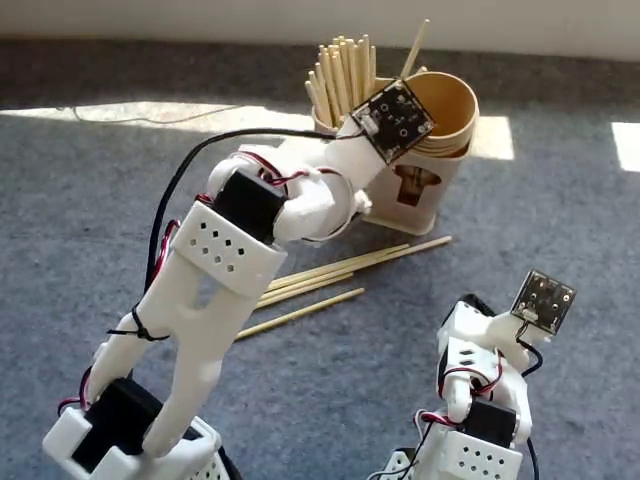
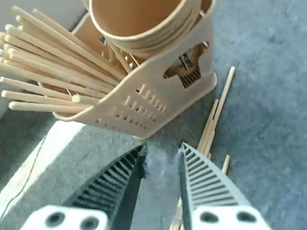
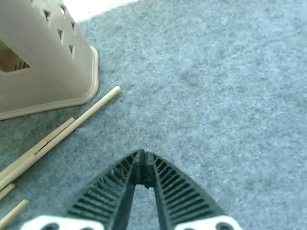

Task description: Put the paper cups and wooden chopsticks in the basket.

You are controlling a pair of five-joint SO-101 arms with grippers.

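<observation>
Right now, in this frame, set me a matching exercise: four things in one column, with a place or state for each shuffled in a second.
Things:
1. paper cups
2. loose chopsticks
3. left claw
4. right claw

Place or state:
A. shut
B. lying on the carpet
C. nested inside the basket
D. open

Pairs: 1-C, 2-B, 3-D, 4-A

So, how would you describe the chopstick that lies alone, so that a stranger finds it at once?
Find the basket with cups at the far side of the grey mat. In front of it a bundle of chopsticks lies flat. The lone chopstick lies past the bundle, away from the basket, touching none.
</observation>
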